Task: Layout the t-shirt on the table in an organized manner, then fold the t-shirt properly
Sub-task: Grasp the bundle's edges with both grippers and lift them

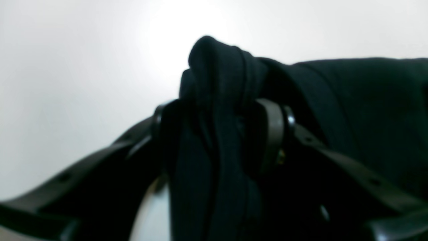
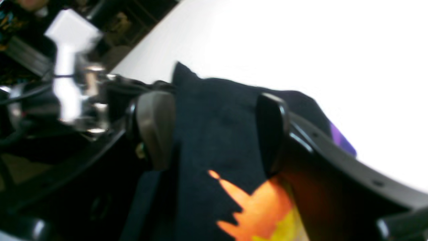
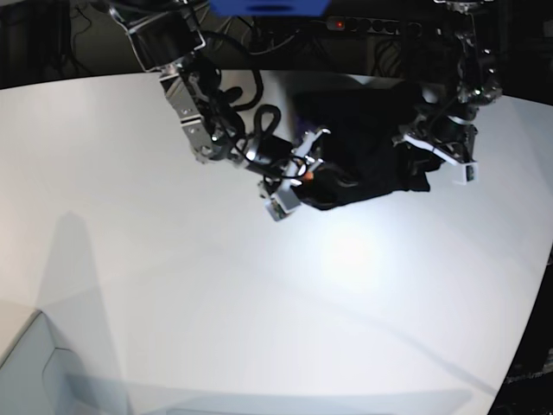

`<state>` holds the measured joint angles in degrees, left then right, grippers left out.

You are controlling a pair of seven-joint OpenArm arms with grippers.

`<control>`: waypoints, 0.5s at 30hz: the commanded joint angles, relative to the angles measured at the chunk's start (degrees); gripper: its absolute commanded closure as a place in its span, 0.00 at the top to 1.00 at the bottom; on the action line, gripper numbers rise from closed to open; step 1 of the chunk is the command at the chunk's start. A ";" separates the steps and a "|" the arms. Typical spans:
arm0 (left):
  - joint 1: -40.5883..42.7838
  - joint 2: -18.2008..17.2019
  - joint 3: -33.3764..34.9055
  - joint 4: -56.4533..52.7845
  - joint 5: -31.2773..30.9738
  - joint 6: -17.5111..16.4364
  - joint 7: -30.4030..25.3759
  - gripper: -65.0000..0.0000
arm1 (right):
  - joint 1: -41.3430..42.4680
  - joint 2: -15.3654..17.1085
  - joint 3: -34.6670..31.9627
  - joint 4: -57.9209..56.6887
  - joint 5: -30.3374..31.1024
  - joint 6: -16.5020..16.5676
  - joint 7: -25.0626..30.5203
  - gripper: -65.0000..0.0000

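The black t-shirt hangs bunched between my two grippers over the far part of the white table. In the left wrist view, my left gripper is part open around a thick fold of the t-shirt, with the table behind it. In the right wrist view, my right gripper is part open around the t-shirt, and the orange print and a purple patch show below the fingers. In the base view the right gripper is at the shirt's left end and the left gripper is at its right end.
Dark clutter, cables and a power strip lie behind the table's far edge. A white box corner sits at the front left. The table's curved edge runs down the right side.
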<state>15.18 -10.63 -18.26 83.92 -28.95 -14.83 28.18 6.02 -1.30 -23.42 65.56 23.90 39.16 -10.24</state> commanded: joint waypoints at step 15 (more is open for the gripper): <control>-0.19 -0.58 -0.24 -1.24 0.42 0.98 2.72 0.49 | 1.32 -0.33 0.08 -3.45 1.20 0.84 6.59 0.60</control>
<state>14.22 -10.92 -18.37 82.72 -29.93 -15.05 27.81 6.33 -1.37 -23.42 60.86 24.16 39.18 -5.34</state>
